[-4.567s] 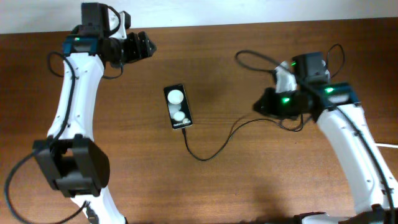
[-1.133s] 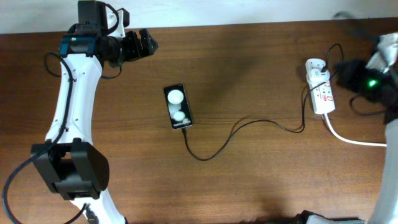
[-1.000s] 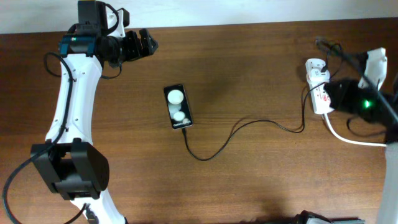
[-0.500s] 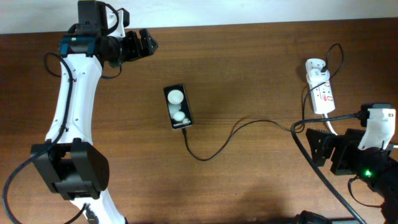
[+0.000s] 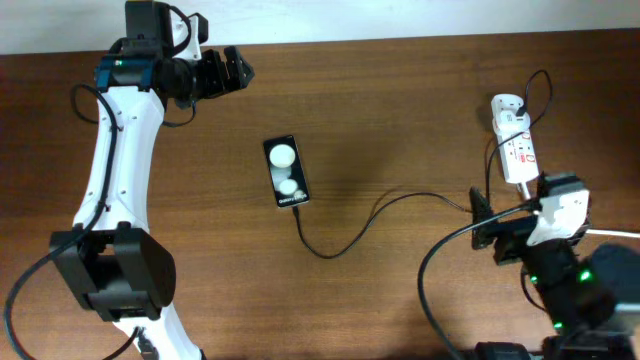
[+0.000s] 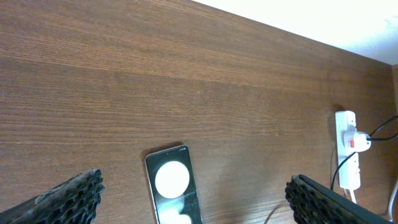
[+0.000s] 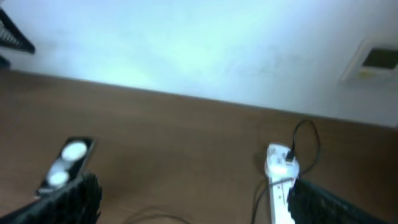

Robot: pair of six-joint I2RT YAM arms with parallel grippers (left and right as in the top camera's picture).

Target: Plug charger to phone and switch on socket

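Phone (image 5: 286,172), glossy black slab, on grained wood table (image 5: 400,110); left end effector (image 6: 196,194) and right end effector (image 7: 198,200) gape.

Overhead view: bare table (image 5: 400,110) across upper centre, between phone (image 5: 286,172) and socket (image 5: 516,148); open passage there. Bare too at lower centre and left of phone, as far as left arm (image 5: 115,155). In the way: charger (image 5: 325,256) cable, snaking from phone's lower end through mid-frame rightward, then up to socket. Crowded at lower right: right gripper (image 5: 488,224) just beside cable and socket's lower end, thick white cord (image 5: 612,232) trailing to right edge. Left gripper (image 5: 228,70) at upper left, well apart from phone.
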